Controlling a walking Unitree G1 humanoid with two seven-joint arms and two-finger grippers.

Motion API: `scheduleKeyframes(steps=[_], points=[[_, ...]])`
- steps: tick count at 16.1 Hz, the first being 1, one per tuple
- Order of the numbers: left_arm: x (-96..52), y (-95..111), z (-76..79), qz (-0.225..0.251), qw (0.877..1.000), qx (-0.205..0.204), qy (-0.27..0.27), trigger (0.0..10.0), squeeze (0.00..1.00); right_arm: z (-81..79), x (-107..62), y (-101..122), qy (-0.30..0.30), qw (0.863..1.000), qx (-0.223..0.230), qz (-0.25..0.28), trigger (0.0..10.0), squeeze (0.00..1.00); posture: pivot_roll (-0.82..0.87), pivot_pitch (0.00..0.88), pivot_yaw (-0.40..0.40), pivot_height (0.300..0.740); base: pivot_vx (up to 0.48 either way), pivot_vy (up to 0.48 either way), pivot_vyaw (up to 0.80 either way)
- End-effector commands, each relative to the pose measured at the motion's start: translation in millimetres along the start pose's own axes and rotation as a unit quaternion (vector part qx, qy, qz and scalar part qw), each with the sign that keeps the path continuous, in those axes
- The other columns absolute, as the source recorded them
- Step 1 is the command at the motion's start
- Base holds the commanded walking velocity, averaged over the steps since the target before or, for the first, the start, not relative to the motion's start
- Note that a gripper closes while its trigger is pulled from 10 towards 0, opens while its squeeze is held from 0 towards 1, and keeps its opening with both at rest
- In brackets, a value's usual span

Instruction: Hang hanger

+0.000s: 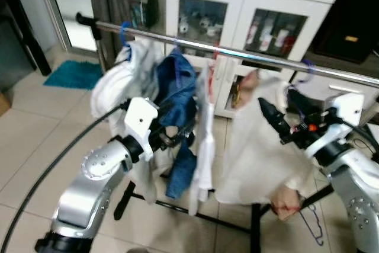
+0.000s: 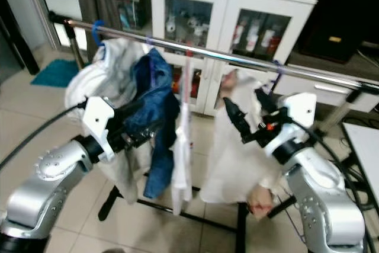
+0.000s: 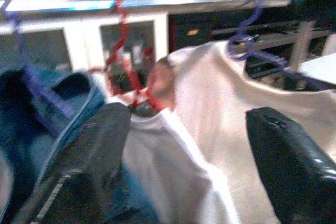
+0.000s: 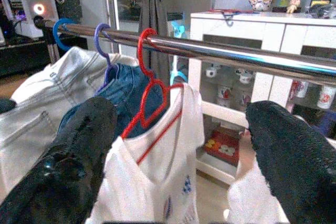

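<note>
A metal rail point(image 1: 249, 54) carries several hangers. From the left hang a blue hanger point(image 4: 62, 27) with a pale denim garment point(image 1: 115, 87), a purple hanger point(image 4: 103, 45) with blue denim point(image 1: 177, 87), a red hanger point(image 4: 152, 85) with a white shirt point(image 1: 205, 140), and a purple hanger point(image 2: 275, 68) with a cream shirt point(image 1: 257, 152). My left gripper point(image 3: 187, 124) is open beside the blue denim, with nothing between its fingers. My right gripper point(image 2: 243, 100) is open in front of the cream shirt, just below the rail, and holds nothing.
A white glass-door cabinet point(image 1: 249, 10) stands right behind the rack. The rack's black base bar point(image 1: 189, 210) runs along the tiled floor. A teal mat point(image 1: 74, 74) lies at the far left, and a loose purple hanger point(image 1: 312, 222) shows low on the right.
</note>
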State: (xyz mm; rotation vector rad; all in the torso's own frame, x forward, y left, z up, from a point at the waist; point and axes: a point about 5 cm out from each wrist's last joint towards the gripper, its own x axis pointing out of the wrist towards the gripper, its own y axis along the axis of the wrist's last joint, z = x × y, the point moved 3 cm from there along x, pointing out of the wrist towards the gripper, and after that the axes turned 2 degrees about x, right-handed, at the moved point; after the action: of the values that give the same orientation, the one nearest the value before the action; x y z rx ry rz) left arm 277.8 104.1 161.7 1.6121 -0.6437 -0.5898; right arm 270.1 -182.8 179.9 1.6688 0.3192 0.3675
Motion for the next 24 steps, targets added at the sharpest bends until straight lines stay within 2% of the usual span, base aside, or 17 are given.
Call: scheduleKeyframes(steps=[1, 2, 3, 4, 8, 11, 12, 13, 16, 19, 24], points=[[-3.2, 0, 0.0, -0.002, 1.000, -0.004, -0.008, 10.0, 0.45, -3.5, 2.4, 4, 0.012, 1.000, 0.003, -0.001, 10.0, 1.00, 0.05, 0.000, -0.064, 0.740, 0.000, 0.000, 0.00], [-4.2, -1, 0.9, -0.007, 1.000, -0.007, -0.019, 10.0, 0.00, 2.0, 4.0, 0, -0.007, 1.000, 0.001, -0.027, 10.0, 1.00, 0.05, 0.000, -0.061, 0.740, 0.000, 0.000, 0.00], [-4.4, -1, 1.1, -0.008, 1.000, -0.008, -0.023, 10.0, 0.00, 4.7, 4.6, -2, -0.017, 0.999, -0.003, -0.039, 10.0, 1.00, 0.05, 0.000, -0.061, 0.740, 0.000, 0.000, 0.00], [-4.8, -2, 3.4, -0.016, 0.999, -0.009, -0.040, 10.0, 0.00, 16.0, 8.1, -8, -0.054, 0.996, -0.013, -0.069, 10.0, 1.00, 0.05, 0.000, -0.057, 0.740, 0.000, 0.000, 0.00], [-7.3, -8, 15.0, -0.045, 0.993, -0.025, -0.104, 10.0, 0.00, 49.4, 29.9, -5, -0.144, 0.985, -0.033, -0.094, 10.0, 1.00, 0.04, 0.000, -0.046, 0.740, 0.000, 0.000, 0.00], [-6.4, -9, 19.4, -0.052, 0.989, -0.028, -0.132, 10.0, 0.00, 66.4, 44.1, -6, -0.151, 0.980, -0.032, -0.125, 10.0, 1.00, 0.04, 0.000, -0.048, 0.740, 0.000, 0.000, 0.00], [-6.4, -9, 19.7, -0.052, 0.989, -0.028, -0.133, 10.0, 0.00, 71.2, 46.6, -6, -0.145, 0.980, -0.030, -0.130, 10.0, 0.92, 0.05, 0.000, -0.050, 0.740, 0.000, 0.000, 0.00], [-6.4, -9, 20.0, -0.052, 0.989, -0.028, -0.135, 10.0, 0.00, 76.7, 48.7, -6, -0.131, 0.981, -0.032, -0.137, 10.0, 0.00, 0.05, 0.000, -0.054, 0.740, 0.000, 0.000, 0.00], [-6.5, -9, 20.8, -0.051, 0.989, -0.031, -0.139, 10.0, 0.00, 87.0, 52.1, -1, -0.087, 0.986, -0.043, -0.139, 10.0, 0.00, 0.04, 0.000, -0.055, 0.740, 0.000, 0.000, 0.00], [-6.5, -8, 21.8, -0.049, 0.988, -0.030, -0.146, 10.0, 0.00, 102.0, 53.3, 4, -0.080, 0.985, -0.054, -0.142, 10.0, 0.00, 0.04, 0.000, -0.055, 0.740, 0.000, 0.000, 0.00], [-6.3, -7, 21.2, -0.048, 0.987, -0.029, -0.153, 10.0, 0.00, 118.8, 50.8, -7, -0.038, 0.983, -0.041, -0.175, 10.0, 0.00, 0.05, 0.000, -0.049, 0.740, 0.000, 0.000, 0.00]])
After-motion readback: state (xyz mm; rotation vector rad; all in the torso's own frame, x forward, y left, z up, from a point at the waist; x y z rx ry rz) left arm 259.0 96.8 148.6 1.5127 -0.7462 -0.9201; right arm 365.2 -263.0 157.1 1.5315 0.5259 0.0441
